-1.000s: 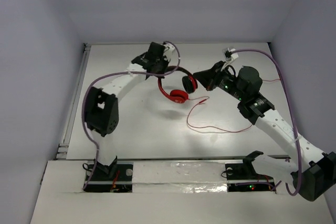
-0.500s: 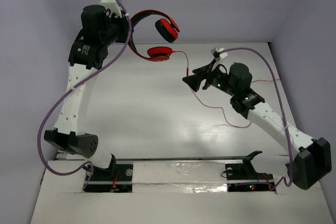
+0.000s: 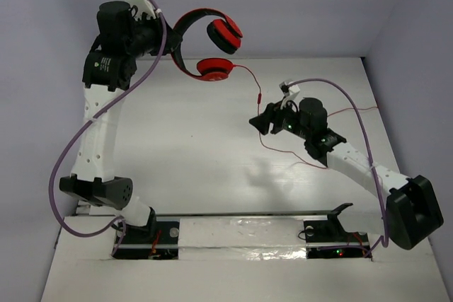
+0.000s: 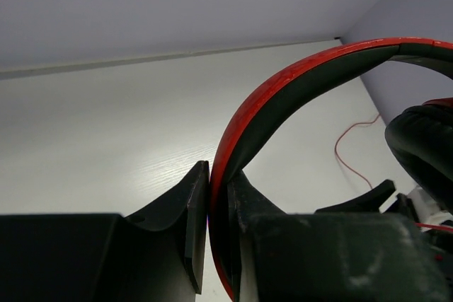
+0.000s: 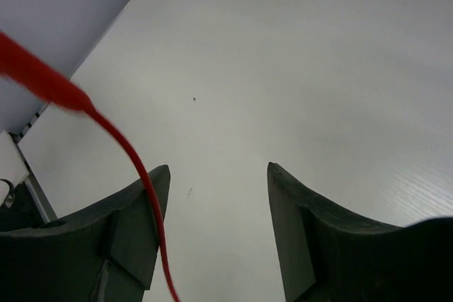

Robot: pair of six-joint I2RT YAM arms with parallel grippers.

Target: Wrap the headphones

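Note:
The headphones [image 3: 212, 33] hang high above the table's back left, red earcups dangling from the black-and-red headband [image 4: 297, 79]. My left gripper [image 3: 172, 40] is shut on that headband, which is pinched between its fingers [image 4: 216, 175]. The thin red cable [image 3: 256, 90] drops from the lower earcup, passes my right gripper [image 3: 257, 122] and trails across the table to the right. In the right wrist view the right gripper [image 5: 218, 171] stands open over bare table. The cable [image 5: 120, 143] crosses in front of its left finger and is not gripped.
Thick purple robot cables [image 3: 354, 97] loop off both arms. A metal rail [image 3: 99, 139] runs along the table's left edge, and walls close in at the back and both sides. The arm bases and a black clamp [image 3: 338, 211] sit on the near strip.
The left arm has lifted the headphones off the table, up and to the back left. The right gripper has opened and drawn slightly nearer.

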